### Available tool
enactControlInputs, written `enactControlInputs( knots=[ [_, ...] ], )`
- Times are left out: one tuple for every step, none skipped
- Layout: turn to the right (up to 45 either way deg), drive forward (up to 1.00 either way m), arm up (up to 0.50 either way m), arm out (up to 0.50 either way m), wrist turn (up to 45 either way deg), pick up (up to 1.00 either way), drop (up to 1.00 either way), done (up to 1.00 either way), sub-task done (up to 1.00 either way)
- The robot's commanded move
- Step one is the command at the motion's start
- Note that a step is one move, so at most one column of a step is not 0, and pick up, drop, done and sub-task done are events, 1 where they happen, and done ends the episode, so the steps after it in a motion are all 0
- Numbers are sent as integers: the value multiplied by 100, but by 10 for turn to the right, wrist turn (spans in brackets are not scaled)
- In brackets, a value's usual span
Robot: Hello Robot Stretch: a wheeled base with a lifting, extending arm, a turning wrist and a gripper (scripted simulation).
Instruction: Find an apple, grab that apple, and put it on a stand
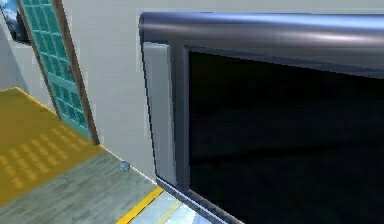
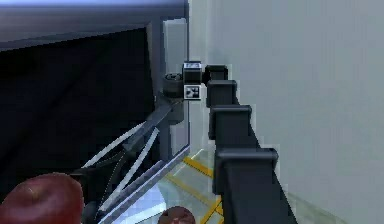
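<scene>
Arm (image 2: 245, 185) is nearest, at the bottom right of the arm side view. Its gripper (image 2: 100, 178) points low and left toward what I take for the apple (image 2: 40, 200), a dark red round lump in the near left corner. I can't tell if the gripper holds anything. Big dark TV (image 1: 290, 130) sits close behind. I judge the apple light, firm, smooth-skinned and apt to roll. I'd take it across its widest middle.

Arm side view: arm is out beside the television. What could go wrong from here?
The gripper and arm lie close to the television; turning the base could scrape it. In the forward view the television looms right ahead, so driving on may bump it. Whether the gripper holds the dark red round thing is unclear; it might drop.
</scene>
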Motion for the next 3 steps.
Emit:
enactControlInputs(
  knots=[
    [0,0,0,0,0,0,100,0,0],
    [0,0,0,-10,0,0,0,0,0],
    [0,0,0,0,0,0,0,100,0]
  ],
)
